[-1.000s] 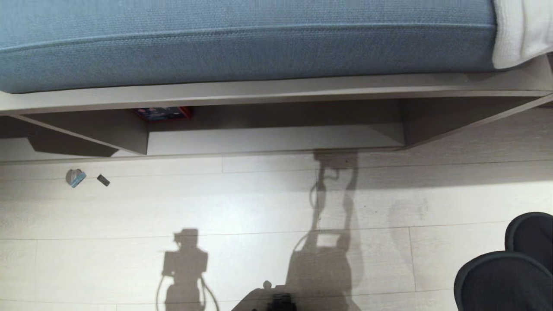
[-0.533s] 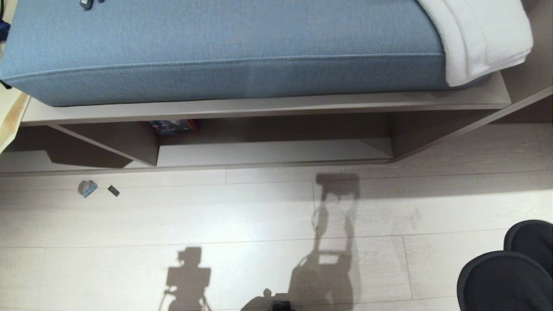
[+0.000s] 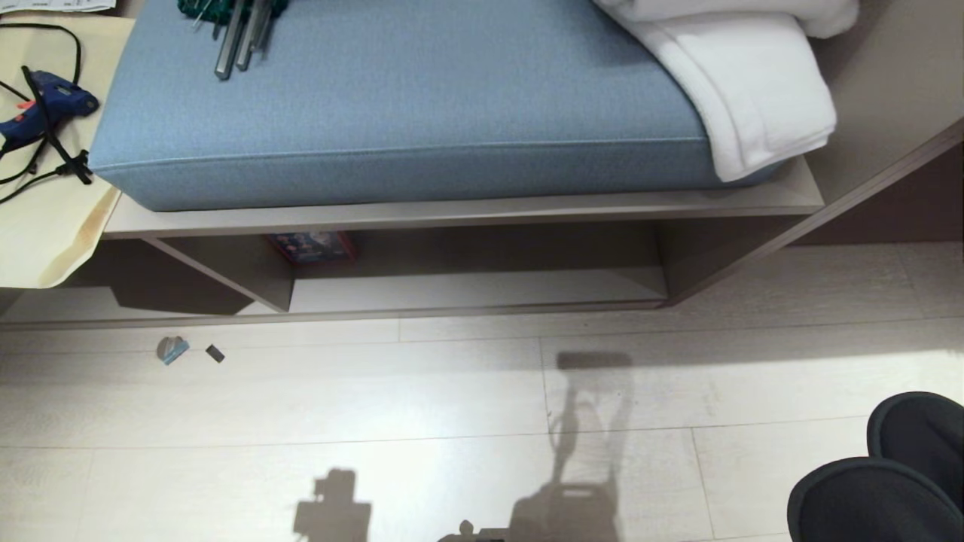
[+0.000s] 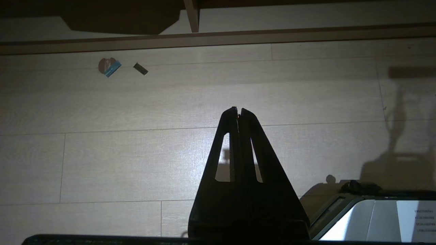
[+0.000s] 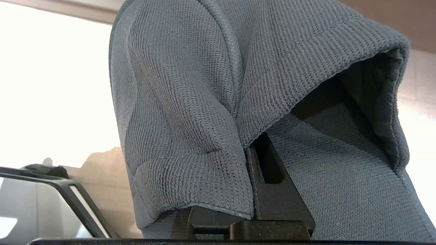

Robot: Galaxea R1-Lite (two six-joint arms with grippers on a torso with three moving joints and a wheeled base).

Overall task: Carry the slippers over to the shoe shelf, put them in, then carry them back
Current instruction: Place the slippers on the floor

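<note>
While the slippers (image 5: 190,112) hang pinched in the right gripper (image 5: 253,160), jaws clenched through the knit uppers of both, the pair rides low at the robot's right side, toes showing at the head view's lower right corner (image 3: 896,482). The shoe shelf (image 3: 482,290) lies ahead of and to the left of that gripper, well apart across bare floor (image 3: 422,391); its pale bottom board holds no slippers, only a small coloured box (image 3: 310,246) at the back near the divider. Left gripper (image 4: 238,114) clenched on nothing, pointing at the floor, idle. Judged progress: either the outbound carry, with placing in the shelf and return to come, or the return already under way; cannot tell which.
</note>
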